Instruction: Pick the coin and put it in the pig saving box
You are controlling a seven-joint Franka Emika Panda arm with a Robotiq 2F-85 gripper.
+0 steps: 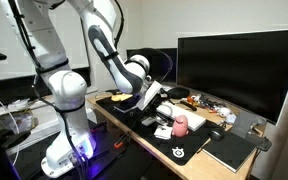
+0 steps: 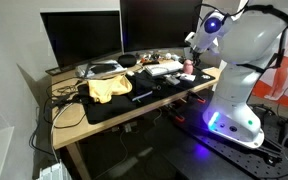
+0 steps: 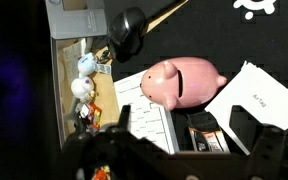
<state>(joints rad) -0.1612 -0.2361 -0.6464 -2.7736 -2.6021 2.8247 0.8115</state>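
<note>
The pig saving box (image 3: 179, 82), a smooth, rounded pink pig with a dark slot in its back, sits upright at the white keyboard's (image 3: 147, 118) edge.

I am looking down over my hand (image 3: 189, 160), its fingers (image 3: 109, 150) standing wide apart at the bottom edge. Just beyond them the pink pig bank (image 3: 179, 82) is sitting on the cluttered bench (image 3: 214, 25), its slot facing me. A white paper (image 3: 269, 95) is lying beside it, and a round black thing (image 3: 129, 28) is sitting further off.

White logo mark (image 1: 181, 152) on black mat (image 1: 189, 140); print on white paper (image 3: 269, 95) unreadable.
</note>
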